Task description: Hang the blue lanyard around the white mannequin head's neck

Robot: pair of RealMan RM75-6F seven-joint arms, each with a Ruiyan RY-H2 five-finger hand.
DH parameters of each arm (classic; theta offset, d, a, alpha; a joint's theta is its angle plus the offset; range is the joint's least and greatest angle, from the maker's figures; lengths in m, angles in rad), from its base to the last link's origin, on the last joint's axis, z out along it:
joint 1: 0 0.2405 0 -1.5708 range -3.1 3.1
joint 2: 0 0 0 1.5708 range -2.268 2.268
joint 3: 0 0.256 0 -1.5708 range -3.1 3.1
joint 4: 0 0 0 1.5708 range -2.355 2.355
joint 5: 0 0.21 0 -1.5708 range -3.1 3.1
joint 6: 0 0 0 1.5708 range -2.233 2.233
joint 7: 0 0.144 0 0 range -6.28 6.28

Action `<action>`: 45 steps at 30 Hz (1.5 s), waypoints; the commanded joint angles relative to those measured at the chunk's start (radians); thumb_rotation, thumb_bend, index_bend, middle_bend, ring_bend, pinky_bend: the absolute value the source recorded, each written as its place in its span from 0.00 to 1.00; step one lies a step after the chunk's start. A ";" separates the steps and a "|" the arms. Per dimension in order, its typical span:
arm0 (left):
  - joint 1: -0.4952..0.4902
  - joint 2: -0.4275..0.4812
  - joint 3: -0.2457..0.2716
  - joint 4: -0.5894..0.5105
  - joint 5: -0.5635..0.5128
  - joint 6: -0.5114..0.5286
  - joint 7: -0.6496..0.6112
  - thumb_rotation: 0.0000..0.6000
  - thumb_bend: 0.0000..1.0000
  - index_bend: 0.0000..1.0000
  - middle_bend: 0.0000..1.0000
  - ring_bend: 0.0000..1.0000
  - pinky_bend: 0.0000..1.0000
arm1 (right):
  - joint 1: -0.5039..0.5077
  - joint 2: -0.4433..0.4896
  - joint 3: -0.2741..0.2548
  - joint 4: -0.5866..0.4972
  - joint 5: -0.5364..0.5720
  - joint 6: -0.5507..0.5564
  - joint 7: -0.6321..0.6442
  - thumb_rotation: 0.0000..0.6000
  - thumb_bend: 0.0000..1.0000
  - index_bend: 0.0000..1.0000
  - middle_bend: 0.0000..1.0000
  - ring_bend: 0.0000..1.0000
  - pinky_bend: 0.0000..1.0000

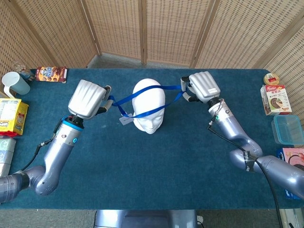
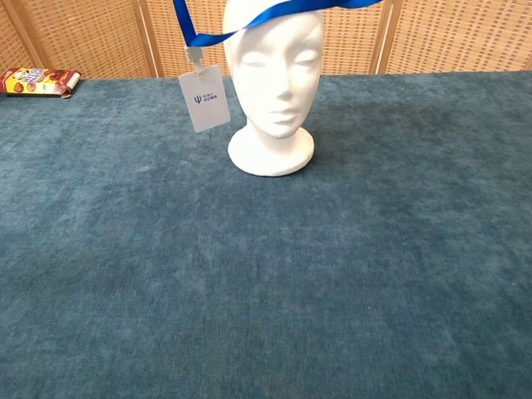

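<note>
While both hands stretch the blue lanyard (image 1: pixel 142 97) open, it straddles the white mannequin head (image 1: pixel 149 105).
Left hand (image 1: pixel 88 98) and right hand (image 1: pixel 203 86) each grip an end, clearing the crown.

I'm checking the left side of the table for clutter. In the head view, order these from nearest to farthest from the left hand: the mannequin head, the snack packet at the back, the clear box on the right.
From the left hand:
1. Mannequin head, just to its right, mid-table.
2. Snack packet, back left corner.
3. Clear box, far right edge.
</note>
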 commanded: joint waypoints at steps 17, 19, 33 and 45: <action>0.014 -0.005 0.007 0.033 -0.015 0.001 -0.004 0.78 0.42 0.67 1.00 1.00 1.00 | 0.016 -0.018 0.004 0.012 0.012 -0.009 -0.026 1.00 0.45 0.79 1.00 1.00 1.00; 0.014 -0.007 0.008 0.038 -0.018 -0.001 -0.003 0.78 0.42 0.67 1.00 1.00 1.00 | 0.018 -0.022 0.004 0.017 0.013 -0.010 -0.029 1.00 0.45 0.79 1.00 1.00 1.00; 0.008 -0.020 0.011 0.043 -0.028 -0.010 0.010 0.78 0.41 0.67 1.00 1.00 1.00 | 0.023 -0.013 0.000 0.018 0.027 -0.036 -0.044 1.00 0.44 0.76 1.00 1.00 1.00; 0.005 -0.024 0.008 0.043 -0.036 -0.009 0.017 0.77 0.41 0.67 1.00 1.00 1.00 | 0.028 0.005 0.006 0.006 0.067 -0.082 -0.035 1.00 0.45 0.60 1.00 1.00 1.00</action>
